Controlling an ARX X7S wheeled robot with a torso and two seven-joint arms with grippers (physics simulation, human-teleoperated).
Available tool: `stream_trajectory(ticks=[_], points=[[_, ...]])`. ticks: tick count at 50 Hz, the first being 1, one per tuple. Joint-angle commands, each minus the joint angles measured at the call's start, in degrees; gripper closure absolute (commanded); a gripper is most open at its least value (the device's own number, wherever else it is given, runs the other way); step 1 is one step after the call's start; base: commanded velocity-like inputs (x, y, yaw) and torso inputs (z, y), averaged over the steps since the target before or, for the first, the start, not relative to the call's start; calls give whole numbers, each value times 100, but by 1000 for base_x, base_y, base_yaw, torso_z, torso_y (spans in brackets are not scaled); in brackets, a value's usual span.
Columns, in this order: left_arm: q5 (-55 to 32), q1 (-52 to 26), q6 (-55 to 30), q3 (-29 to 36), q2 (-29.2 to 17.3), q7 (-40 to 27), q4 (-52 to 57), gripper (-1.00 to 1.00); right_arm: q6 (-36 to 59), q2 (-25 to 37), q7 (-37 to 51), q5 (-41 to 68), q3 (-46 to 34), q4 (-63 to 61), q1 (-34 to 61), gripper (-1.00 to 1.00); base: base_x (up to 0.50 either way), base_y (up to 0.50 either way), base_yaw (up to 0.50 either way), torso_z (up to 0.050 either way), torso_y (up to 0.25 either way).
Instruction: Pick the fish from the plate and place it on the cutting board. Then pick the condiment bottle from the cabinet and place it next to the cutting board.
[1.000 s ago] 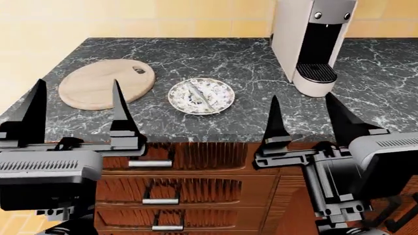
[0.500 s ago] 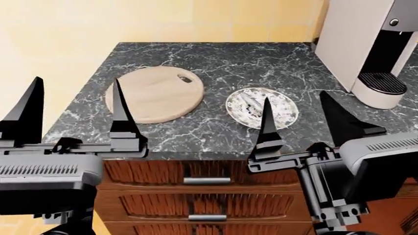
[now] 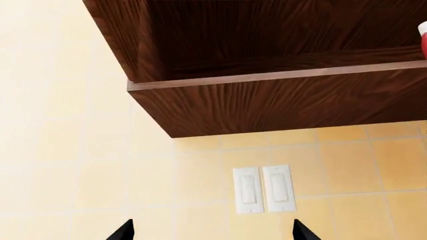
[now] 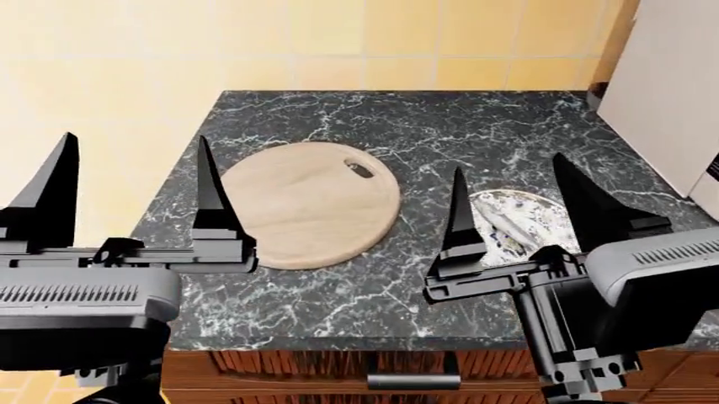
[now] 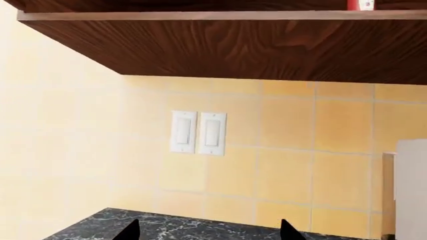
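Note:
In the head view the round pale cutting board (image 4: 311,204) lies flat on the dark marble counter (image 4: 450,126). To its right sits the patterned plate (image 4: 540,210) with the slender silver fish (image 4: 508,225) on it, partly behind my right fingers. My left gripper (image 4: 136,147) and right gripper (image 4: 508,166) both stand open and hold nothing, above the counter's front edge. The red condiment bottle (image 5: 353,4) stands on the wooden cabinet shelf (image 5: 233,16); only its bottom shows. A red-and-white sliver of the bottle (image 3: 423,40) peeks in at the left wrist view's edge.
A white coffee machine (image 4: 674,93) stands at the counter's right. The dark wood cabinet (image 3: 280,100) hangs over a yellow tiled wall with a double light switch (image 3: 263,189), (image 5: 198,131). A drawer handle (image 4: 412,380) shows below the counter.
The head view has shifted: board and plate slid rightward and nearer in the picture, and the coffee machine is mostly out of frame. Both grippers hold the same open pose.

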Motion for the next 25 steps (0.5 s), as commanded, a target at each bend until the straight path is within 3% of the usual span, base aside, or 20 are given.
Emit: stream_trajectory(ticks=[1,5,9,17,25], points=[[11,8,14,84,-36,-42,-1,-100,257,2145,2987,3169,-173,-198,1442,-100,0,0,0,0,0],[22,22,42,116,-56,-53,0,-100,1219,2938,4847,6514,-358,297,3759,-100,0,0,0,0,0],[12,22,37,127,-72,-64,5,-100,1780,3171,5809,8331,-1071,1321,5826,-100,0,0,0,0,0],[2,11,55,145,-91,-102,-18,-100,2719,3644,5554,10577,-2114,3321,8005,-100,0,0,0,0,0],[23,9,75,186,-122,-132,-52,-100,3557,4058,5771,12299,-3817,4800,9136,-100,0,0,0,0,0]])
